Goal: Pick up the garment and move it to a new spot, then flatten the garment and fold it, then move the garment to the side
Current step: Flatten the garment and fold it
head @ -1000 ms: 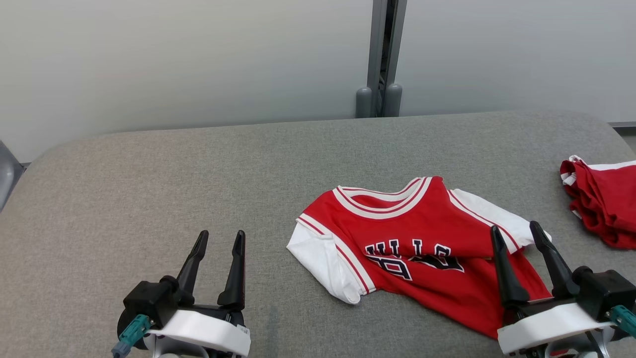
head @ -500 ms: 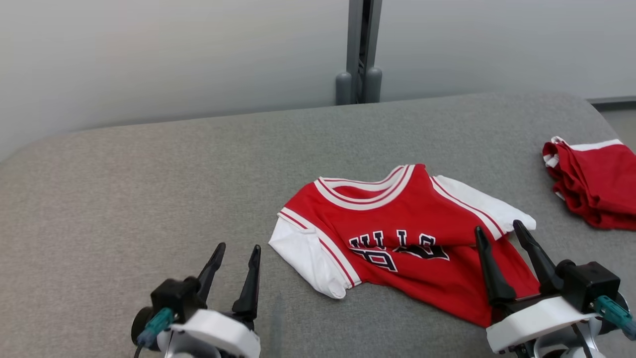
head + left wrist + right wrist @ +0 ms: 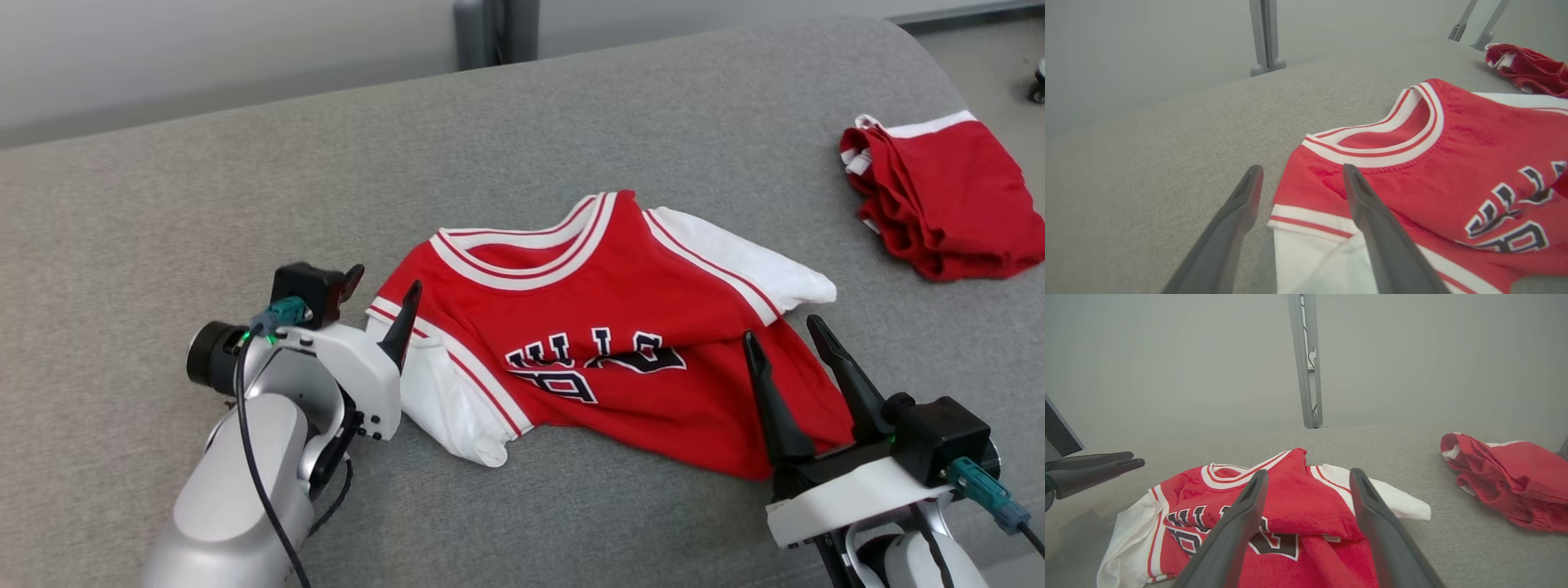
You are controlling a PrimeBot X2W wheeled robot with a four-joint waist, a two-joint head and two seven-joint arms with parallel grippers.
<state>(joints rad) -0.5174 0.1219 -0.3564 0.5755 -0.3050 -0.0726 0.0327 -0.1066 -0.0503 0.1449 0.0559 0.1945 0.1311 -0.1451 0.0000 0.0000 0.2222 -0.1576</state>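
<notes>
Grey table (image 3: 163, 204), post (image 3: 490, 33) behind it. Red pile (image 3: 939, 204) at far rt, well apart from jersey (image 3: 604, 327). Jersey lies mid-table, front up, rumpled. A fold covers part of the lettering, white sleeves out both sides. L claw (image 3: 384, 282) spread wide, holding nothing, fingers either side of jersey's l. shoulder edge; can't tell if touching. R claw (image 3: 780, 331) spread wide, holding nothing, over jersey's rt hem.

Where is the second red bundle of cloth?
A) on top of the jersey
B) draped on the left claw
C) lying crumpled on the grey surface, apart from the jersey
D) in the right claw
C: the red bundle lies crumpled on the grey surface, clear of the jersey.
</notes>
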